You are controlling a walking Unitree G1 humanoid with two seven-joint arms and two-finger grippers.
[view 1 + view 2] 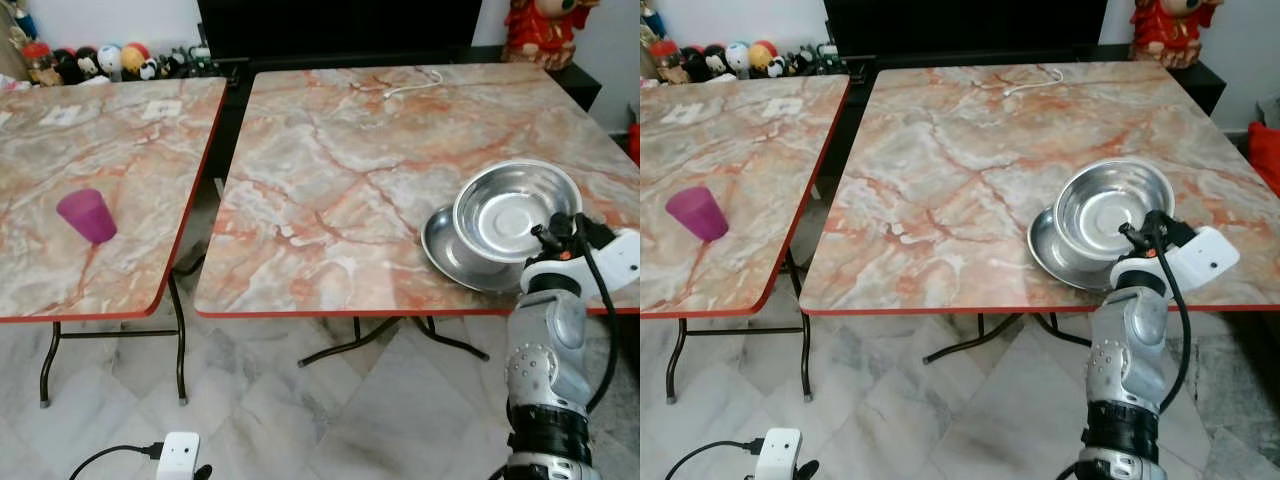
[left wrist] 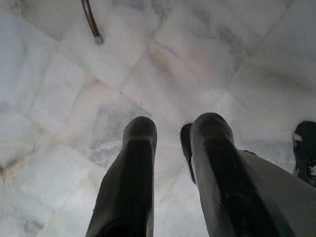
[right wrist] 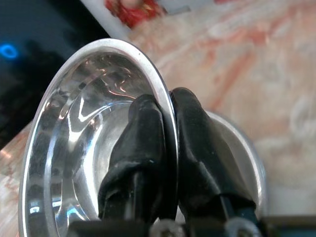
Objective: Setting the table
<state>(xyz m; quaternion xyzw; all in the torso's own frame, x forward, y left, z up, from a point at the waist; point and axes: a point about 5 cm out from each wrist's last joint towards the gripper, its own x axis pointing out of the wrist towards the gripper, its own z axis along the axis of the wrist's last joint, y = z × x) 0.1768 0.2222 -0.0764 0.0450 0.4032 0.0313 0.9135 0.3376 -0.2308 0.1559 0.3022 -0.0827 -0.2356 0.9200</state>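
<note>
2 marble-patterned tables stand side by side on a pale tiled floor (image 1: 300, 410), the right table (image 1: 340, 190) carrying the dishes and the left table (image 1: 120, 150) carrying a purple cup (image 1: 87, 216) that stands upright near its front edge

the right gripper (image 3: 165, 118) is closed on the rim of a shiny steel bowl (image 1: 515, 210), 1 finger inside the rim and 1 outside, so the metal edge runs straight between the fingertips (image 3: 148, 128). the bowl is tilted, its open side leaning toward the near side of the table, and it sits on or just above a second steel bowl (image 1: 450, 255) that lies flat on the right table close to the front edge. the silver right arm (image 1: 545, 350) rises from below the table edge to reach the near side of the lifted bowl

the left gripper (image 2: 173, 148) hangs over the floor with its 2 fingers apart and nothing between them, a table leg's foot (image 2: 98, 38) visible beyond

a white cable (image 1: 410, 85) lies at the far side of the right table. a row of small toy figures (image 1: 100, 62) sits behind the left table, and a red figurine (image 1: 545, 30) stands past the right table's far corner. 2 pieces of paper (image 1: 160, 108) lie on the far part of the left table
</note>
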